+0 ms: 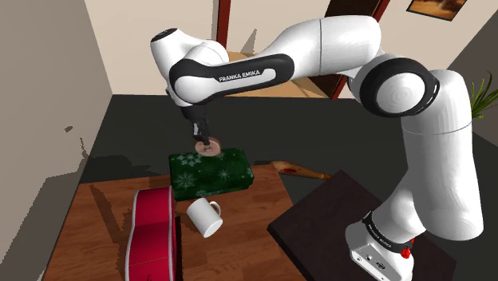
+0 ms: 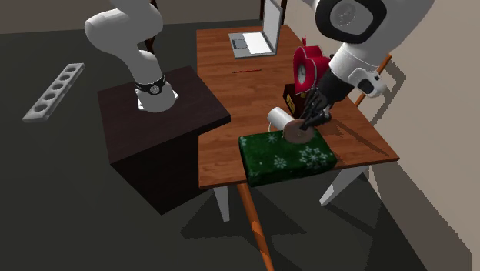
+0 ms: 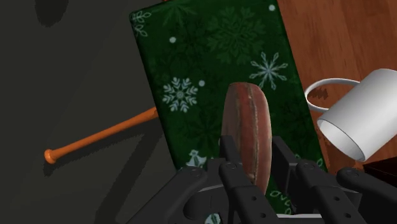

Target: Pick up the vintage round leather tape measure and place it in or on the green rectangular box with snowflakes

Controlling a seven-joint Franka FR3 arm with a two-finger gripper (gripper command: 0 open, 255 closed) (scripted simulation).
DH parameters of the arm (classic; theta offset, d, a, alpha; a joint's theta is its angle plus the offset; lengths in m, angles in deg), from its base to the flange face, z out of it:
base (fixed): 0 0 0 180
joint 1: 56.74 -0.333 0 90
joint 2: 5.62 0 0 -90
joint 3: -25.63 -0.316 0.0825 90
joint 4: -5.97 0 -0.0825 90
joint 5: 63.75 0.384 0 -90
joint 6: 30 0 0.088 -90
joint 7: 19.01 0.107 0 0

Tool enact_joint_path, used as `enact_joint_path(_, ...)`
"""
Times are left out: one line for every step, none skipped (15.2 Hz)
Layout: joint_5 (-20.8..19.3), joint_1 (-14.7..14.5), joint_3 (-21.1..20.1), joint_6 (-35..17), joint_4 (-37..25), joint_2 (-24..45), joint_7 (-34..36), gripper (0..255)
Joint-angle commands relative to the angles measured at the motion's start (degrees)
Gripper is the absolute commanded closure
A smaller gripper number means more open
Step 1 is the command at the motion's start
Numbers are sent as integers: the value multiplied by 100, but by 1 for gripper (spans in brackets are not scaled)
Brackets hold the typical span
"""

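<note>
The round brown tape measure [image 3: 249, 130] stands on edge between my black fingers, clasped by my gripper [image 3: 256, 167]. It hangs just above the green box with white snowflakes [image 3: 210, 70]. In the shoulder view the tape measure [image 1: 208, 148] sits right over the far edge of the green box [image 1: 211, 172], below the gripper [image 1: 204, 137]. In the second exterior view the tape measure [image 2: 296, 132] is held by the gripper [image 2: 308, 123] over the box [image 2: 286, 155] at the table's near end.
A white mug [image 1: 205, 216] lies on its side on the wooden table [image 1: 96, 223] beside the box. A red object [image 1: 152, 235] stands near it. An orange bat [image 3: 95, 137] lies on the dark floor. A laptop [image 2: 258, 37] sits at the table's far end.
</note>
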Motion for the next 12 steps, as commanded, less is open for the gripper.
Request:
enact_joint_path(-17, -10, 9, -97, 21, 79, 28, 255)
enact_joint_path(-25, -9, 13, -157, 57, 104, 40, 255)
enact_joint_path(-33, -8, 17, -214, 89, 132, 52, 255)
enact_joint_path(-40, -6, 22, -272, 121, 159, 64, 255)
enact_joint_path(-49, -5, 26, -329, 152, 188, 75, 255)
enact_joint_path(-57, -5, 31, -386, 181, 217, 87, 255)
enact_joint_path(-66, -4, 36, -442, 208, 248, 99, 255)
enact_joint_path(-74, -4, 41, -497, 234, 280, 110, 255)
enact_joint_path(-83, -5, 46, -552, 258, 312, 122, 255)
enact_joint_path(-93, -5, 52, -606, 280, 346, 133, 255)
enact_joint_path(-102, -6, 57, -659, 301, 381, 145, 255)
enact_joint_path(-112, -7, 63, -712, 319, 416, 156, 255)
